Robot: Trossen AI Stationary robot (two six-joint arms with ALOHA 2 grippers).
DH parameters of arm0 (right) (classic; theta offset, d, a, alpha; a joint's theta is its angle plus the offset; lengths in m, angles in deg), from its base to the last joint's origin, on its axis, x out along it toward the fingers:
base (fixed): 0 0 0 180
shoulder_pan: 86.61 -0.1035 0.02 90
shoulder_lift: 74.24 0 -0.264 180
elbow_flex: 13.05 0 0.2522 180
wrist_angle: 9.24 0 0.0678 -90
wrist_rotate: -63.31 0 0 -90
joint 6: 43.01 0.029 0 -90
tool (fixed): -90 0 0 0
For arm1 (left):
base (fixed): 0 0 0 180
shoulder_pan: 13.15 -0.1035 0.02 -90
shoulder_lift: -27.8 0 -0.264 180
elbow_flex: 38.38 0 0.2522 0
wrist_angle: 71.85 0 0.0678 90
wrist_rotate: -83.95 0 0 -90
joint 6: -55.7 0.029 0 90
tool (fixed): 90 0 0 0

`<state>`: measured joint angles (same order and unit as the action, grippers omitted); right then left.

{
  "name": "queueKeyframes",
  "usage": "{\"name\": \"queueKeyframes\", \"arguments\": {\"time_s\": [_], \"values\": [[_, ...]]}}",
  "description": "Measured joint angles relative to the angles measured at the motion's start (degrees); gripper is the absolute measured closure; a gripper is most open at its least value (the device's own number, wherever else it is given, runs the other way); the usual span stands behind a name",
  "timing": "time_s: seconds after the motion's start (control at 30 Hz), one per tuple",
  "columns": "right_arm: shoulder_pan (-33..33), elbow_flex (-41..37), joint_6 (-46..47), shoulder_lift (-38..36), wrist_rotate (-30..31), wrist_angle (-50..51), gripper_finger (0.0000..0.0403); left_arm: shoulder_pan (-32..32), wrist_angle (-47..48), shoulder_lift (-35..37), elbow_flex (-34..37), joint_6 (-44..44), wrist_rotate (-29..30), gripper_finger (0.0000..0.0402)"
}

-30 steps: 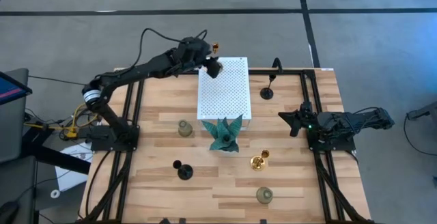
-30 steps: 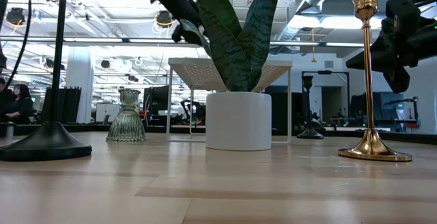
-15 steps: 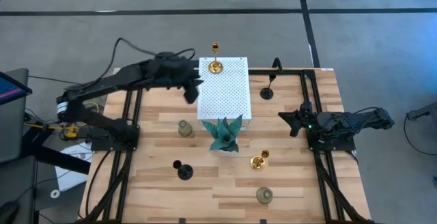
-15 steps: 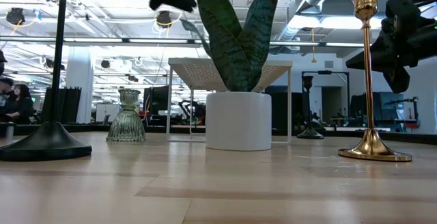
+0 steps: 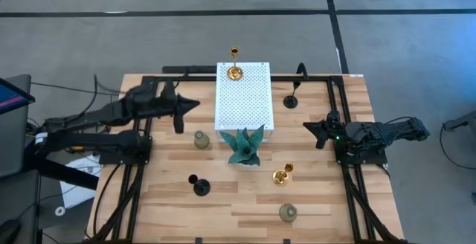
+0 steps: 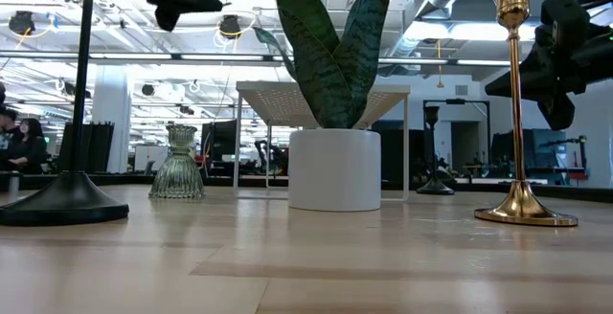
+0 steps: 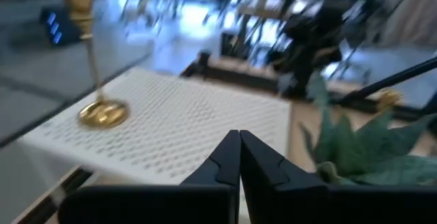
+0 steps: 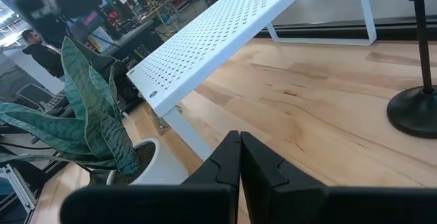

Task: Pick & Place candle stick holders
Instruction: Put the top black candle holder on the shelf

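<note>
One gold candle stick holder (image 5: 235, 69) stands upright on the far edge of a white perforated shelf (image 5: 244, 99); the left wrist view shows this holder (image 7: 95, 108) too. Standing on the table are a second gold holder (image 5: 282, 175), two black ones (image 5: 291, 99) (image 5: 199, 186) and two grey-green glassy ones (image 5: 201, 139) (image 5: 288, 213). My left gripper (image 5: 190, 104) hangs shut and empty left of the shelf, pointing level at it. My right gripper (image 5: 309, 129) waits shut at the table's right side.
A teal spiky plant in a white pot (image 5: 244, 146) stands just in front of the shelf, at the table's middle. Black frame rails (image 5: 141, 162) run along both sides of the wooden table. Bare wood lies near the front edge.
My left gripper has drawn back from the gold holder at the shelf's far edge toward the table's left edge, sinking and levelling out. The gold holder has stayed standing upright on the shelf.
</note>
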<state>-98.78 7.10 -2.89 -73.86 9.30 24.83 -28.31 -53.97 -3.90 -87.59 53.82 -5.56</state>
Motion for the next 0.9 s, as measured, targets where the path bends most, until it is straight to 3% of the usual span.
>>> {"name": "queueKeyframes", "arguments": {"time_s": [0.17,0.3,0.47,0.9], "values": [[0.0,0.0,-0.1,0.0,0.0,0.0,0.0403,0.0,-12.8,2.9,13.4,0.1,-3.6,0.0398],[0.0,0.0,-0.2,0.0,0.0,0.0,0.0403,0.0,-22.6,2.5,19.1,-3.5,-6.0,0.0396],[0.0,0.0,-0.2,0.0,0.0,-0.3,0.0403,0.0,-30.7,2.4,20.3,-4.3,-8.8,0.0396],[0.2,0.0,-8.6,0.3,6.7,-6.2,0.0403,0.0,-31.9,2.5,20.3,-4.5,-9.0,0.0398]]}}
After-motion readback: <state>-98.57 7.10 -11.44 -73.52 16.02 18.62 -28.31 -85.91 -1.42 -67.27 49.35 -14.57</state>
